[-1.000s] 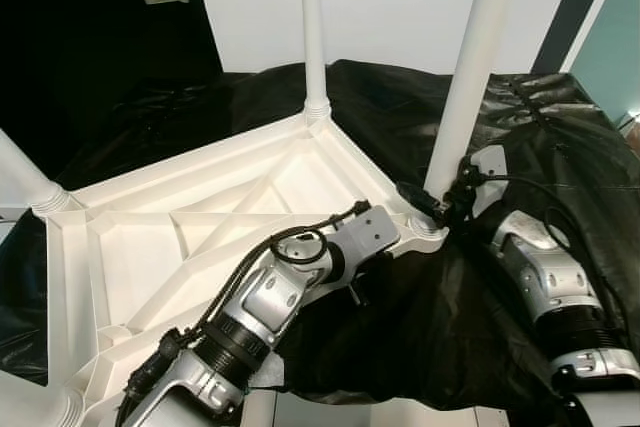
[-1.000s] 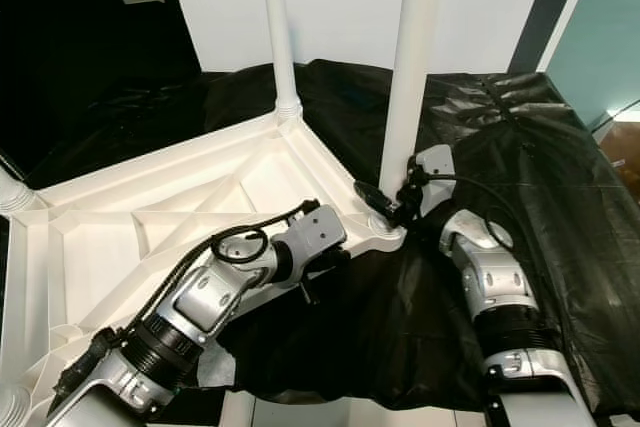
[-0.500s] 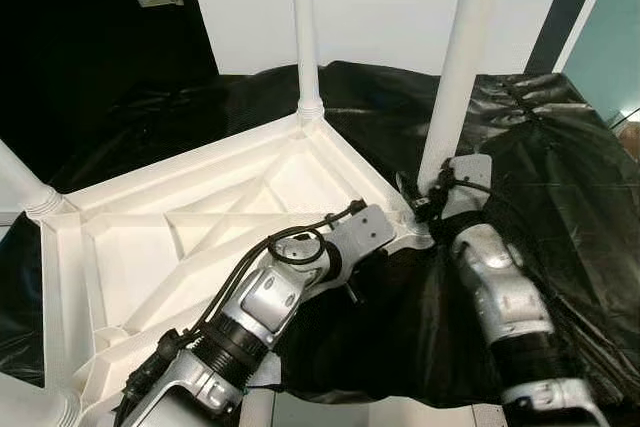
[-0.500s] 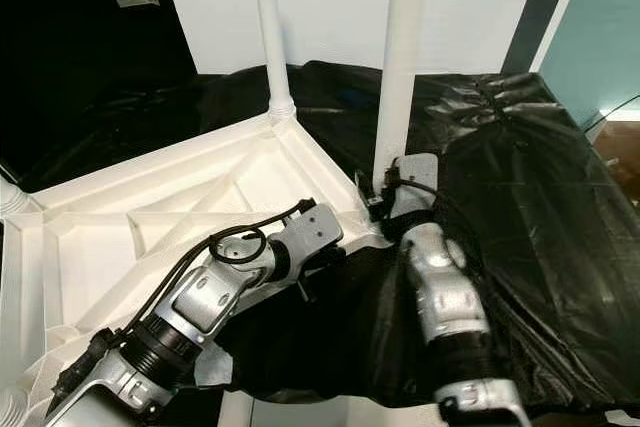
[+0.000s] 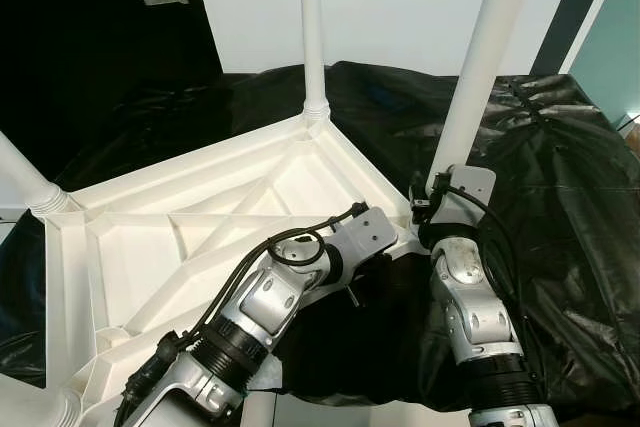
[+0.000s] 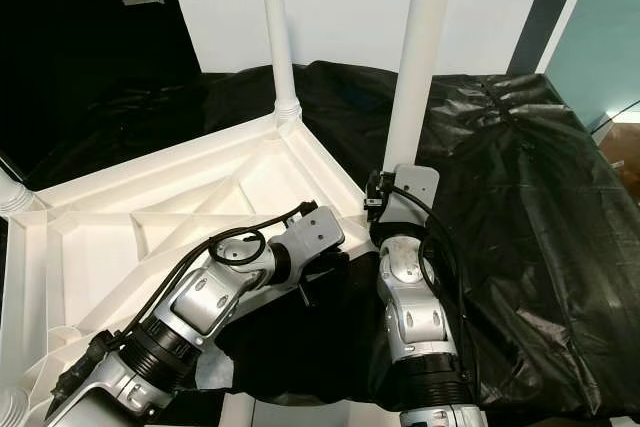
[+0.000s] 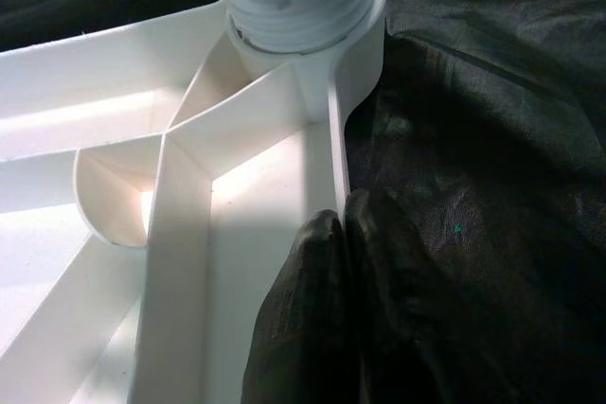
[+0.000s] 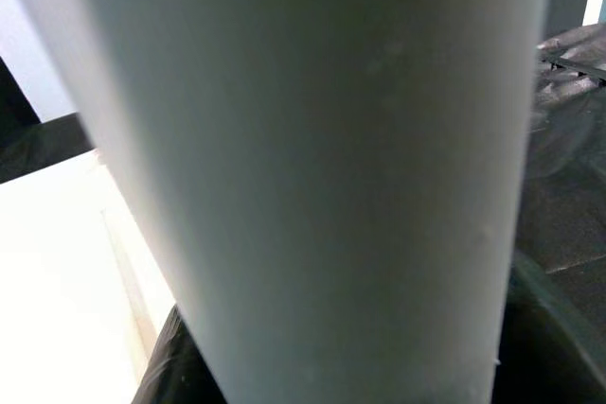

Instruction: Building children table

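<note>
Left wrist view: my left gripper (image 7: pixel 343 234) is pinching the upturned tabletop (image 5: pixel 200 217) rim | right gripper (image 5: pixel 425 209), fingers hidden, is hugging the near leg (image 5: pixel 480 57) | I'm keeping it upright while twisting, I judge.

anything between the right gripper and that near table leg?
Nothing visible. The right gripper sits right at the base of the near leg, where it meets the upturned tabletop. The left gripper pinches the tabletop's rim beside that corner, clear of the leg.

Bright, even light; blurred close-up wrist views.
</note>
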Controlling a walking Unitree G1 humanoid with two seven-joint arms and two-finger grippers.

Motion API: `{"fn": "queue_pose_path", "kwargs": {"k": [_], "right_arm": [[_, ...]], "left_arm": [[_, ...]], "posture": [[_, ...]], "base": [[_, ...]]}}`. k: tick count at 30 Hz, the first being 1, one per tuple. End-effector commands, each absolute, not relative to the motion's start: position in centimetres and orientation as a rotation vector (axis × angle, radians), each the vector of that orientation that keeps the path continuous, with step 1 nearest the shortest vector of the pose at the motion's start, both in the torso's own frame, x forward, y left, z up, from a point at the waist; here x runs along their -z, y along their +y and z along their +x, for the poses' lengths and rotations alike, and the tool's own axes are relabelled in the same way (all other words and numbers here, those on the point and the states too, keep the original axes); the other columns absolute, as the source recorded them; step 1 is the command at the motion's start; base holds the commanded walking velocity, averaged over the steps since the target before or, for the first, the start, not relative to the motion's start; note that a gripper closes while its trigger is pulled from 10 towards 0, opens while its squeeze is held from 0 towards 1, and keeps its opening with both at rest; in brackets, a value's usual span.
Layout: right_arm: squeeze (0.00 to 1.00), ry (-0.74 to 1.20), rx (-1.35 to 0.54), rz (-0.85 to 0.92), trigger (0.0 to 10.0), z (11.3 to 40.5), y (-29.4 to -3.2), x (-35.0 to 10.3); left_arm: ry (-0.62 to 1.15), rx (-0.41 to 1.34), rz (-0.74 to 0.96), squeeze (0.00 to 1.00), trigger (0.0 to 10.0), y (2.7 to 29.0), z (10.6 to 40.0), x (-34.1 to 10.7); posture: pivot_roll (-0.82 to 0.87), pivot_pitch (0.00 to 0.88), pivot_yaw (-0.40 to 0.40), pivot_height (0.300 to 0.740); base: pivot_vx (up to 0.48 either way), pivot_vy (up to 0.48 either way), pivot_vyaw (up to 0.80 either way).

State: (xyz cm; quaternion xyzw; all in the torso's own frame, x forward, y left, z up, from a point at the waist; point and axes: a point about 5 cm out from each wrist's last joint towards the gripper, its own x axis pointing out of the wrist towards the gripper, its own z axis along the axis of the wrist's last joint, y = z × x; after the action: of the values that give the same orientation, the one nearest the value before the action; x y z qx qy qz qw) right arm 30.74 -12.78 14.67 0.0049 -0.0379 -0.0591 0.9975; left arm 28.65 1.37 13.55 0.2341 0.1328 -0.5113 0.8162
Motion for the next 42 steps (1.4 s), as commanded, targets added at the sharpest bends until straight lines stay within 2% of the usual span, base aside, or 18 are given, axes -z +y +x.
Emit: {"fn": "queue_pose_path", "kwargs": {"k": [1,6,7,12,21,22,23,24,29,32,39,40,42], "right_arm": [[0.00,0.014,0.118,0.010,10.0,30.3,-12.5,-12.8],[0.00,-0.004,0.126,-0.028,10.0,30.2,-13.0,-13.1],[1.00,-0.016,0.117,-0.032,10.0,30.1,-13.2,-13.2],[1.00,-0.076,0.045,-0.030,10.0,29.6,-13.5,-13.8],[1.00,-0.122,-0.080,-0.041,10.0,29.3,-17.0,-14.0],[0.91,-0.115,-0.116,-0.056,10.0,29.4,-17.6,-14.0],[0.00,-0.115,-0.173,-0.068,10.0,29.6,-18.0,-14.3],[0.00,-0.114,-0.255,-0.065,10.0,29.8,-18.3,-14.6],[0.00,-0.133,-0.341,-0.071,10.0,30.2,-18.5,-15.2],[0.00,-0.107,-0.531,-0.102,10.0,31.7,-17.6,-15.8],[0.00,-0.064,-0.696,-0.150,10.0,33.0,-16.1,-15.7],[0.00,-0.038,-0.708,-0.178,0.0,33.4,-16.2,-15.2],[0.00,-0.028,-0.712,-0.192,0.0,33.5,-16.2,-15.0]], "left_arm": [[0.246,1.069,0.510,0.00,10.0,1.3,28.8,-14.3],[0.246,1.074,0.508,0.00,10.0,1.1,28.7,-14.2],[0.246,1.074,0.508,0.00,10.0,1.1,28.6,-14.2],[0.246,1.073,0.508,0.00,10.0,1.2,28.6,-14.2],[0.246,1.076,0.509,0.00,10.0,1.2,28.6,-14.1],[0.247,1.074,0.510,0.00,10.0,1.3,28.7,-14.1],[0.248,1.073,0.510,0.00,10.0,1.3,28.7,-14.1],[0.249,1.071,0.510,0.00,10.0,1.4,28.8,-14.1],[0.249,1.071,0.511,0.00,10.0,1.4,28.8,-14.1],[0.245,1.067,0.513,0.00,10.0,1.4,29.0,-14.3],[0.241,1.062,0.516,0.00,10.0,1.4,29.2,-14.5],[0.240,1.058,0.515,0.00,10.0,1.5,29.2,-14.5],[0.240,1.057,0.515,0.00,10.0,1.5,29.2,-14.5]], "posture": [[-0.08,0.000,0.028,0.740],[-0.08,0.000,0.025,0.740],[-0.08,0.000,0.026,0.740],[-0.08,0.000,0.028,0.740],[-0.08,0.000,0.027,0.740],[-0.09,0.000,0.027,0.740],[-0.09,0.000,0.030,0.740],[-0.09,0.000,0.031,0.740],[-0.09,0.000,0.032,0.740],[-0.08,0.000,0.035,0.740],[-0.07,0.000,0.032,0.740],[-0.07,0.000,0.031,0.740],[-0.07,0.000,0.031,0.740]], "base": [[0.000,0.000,0.00],[0.000,0.000,0.00],[0.000,0.000,0.00],[0.000,0.000,0.00],[0.000,0.000,0.00],[0.000,0.000,0.00],[0.000,0.000,0.00],[0.000,0.000,0.00],[0.000,0.000,0.00],[0.000,0.000,0.00],[0.000,0.000,0.00],[0.000,0.000,0.00],[0.000,0.000,0.00]]}}
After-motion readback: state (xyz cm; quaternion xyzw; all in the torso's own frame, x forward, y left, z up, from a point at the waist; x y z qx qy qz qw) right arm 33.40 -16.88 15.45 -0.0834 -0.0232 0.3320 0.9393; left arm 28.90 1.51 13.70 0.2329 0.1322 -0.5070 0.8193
